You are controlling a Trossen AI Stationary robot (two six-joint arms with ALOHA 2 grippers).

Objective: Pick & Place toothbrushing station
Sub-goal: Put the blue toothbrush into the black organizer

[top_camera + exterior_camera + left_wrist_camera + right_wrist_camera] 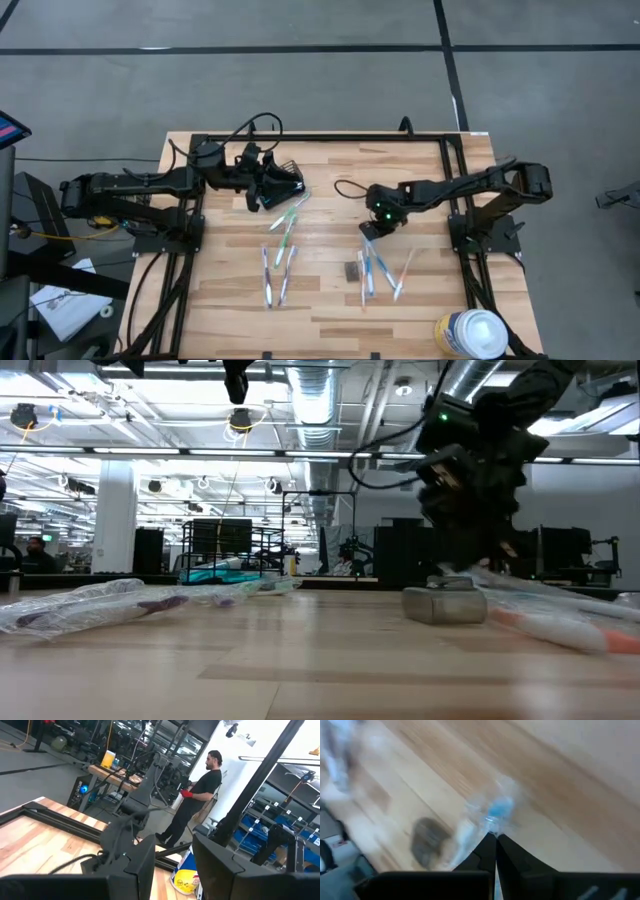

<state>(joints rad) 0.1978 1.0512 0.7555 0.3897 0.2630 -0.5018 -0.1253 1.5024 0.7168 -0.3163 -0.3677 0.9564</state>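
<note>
The black wire-mesh caddy (284, 186) stands on the table's far left part, with my left gripper (262, 182) high above it, pointing level. Slim toothbrushes in clear wrap lie loose on the wood: some left of the middle (285, 228), (270, 278), others on the right (402, 275). My right gripper (373, 228) slants down over the right-hand group, shut on one wrapped blue-and-white toothbrush (496, 810). In the low view this gripper (470, 565) stands just above the table. My left gripper holds nothing, part open above the caddy, fingers level. Its own body covers part of the caddy in the high view, and the wrist view shows only the two fingers (145, 865) with a gap between them. The caddy stands on the table. My right gripper pinches the clear wrap at one end of the toothbrush (491, 831) between its two fingertips, slanting down from above. The toothbrush runs on away from the tips over the wood. Whether its far end rests on the table cannot be told.
A small dark grey block (351, 271) lies beside the right-hand toothbrushes, close to my right gripper (427, 840). A large white round canister (470, 335) stands at the near right corner. A black frame (320, 138) borders the table. A person (200, 795) stands in the room beyond.
</note>
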